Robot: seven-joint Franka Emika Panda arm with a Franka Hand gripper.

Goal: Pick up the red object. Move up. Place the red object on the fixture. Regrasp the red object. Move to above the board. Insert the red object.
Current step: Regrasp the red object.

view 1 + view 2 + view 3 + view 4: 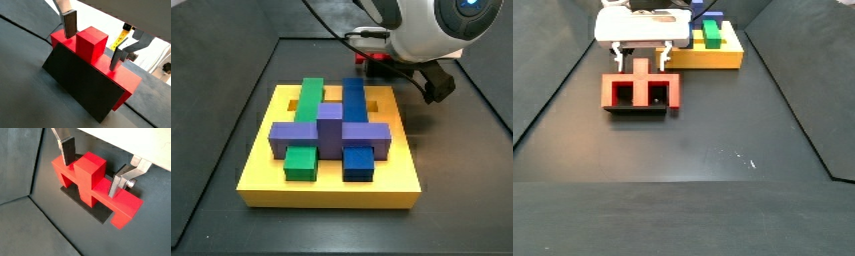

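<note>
The gripper [640, 62] hangs low at the far end of the floor, strongly tilted. Its two fingers [70, 25] stand spread apart, one on each side of a centre stub, neither pad visibly pressing it, in both wrist views.

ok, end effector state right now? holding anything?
End effector: open, fingers on either side of the red object's centre stub, apart from it. Object rests on the fixture.
</note>
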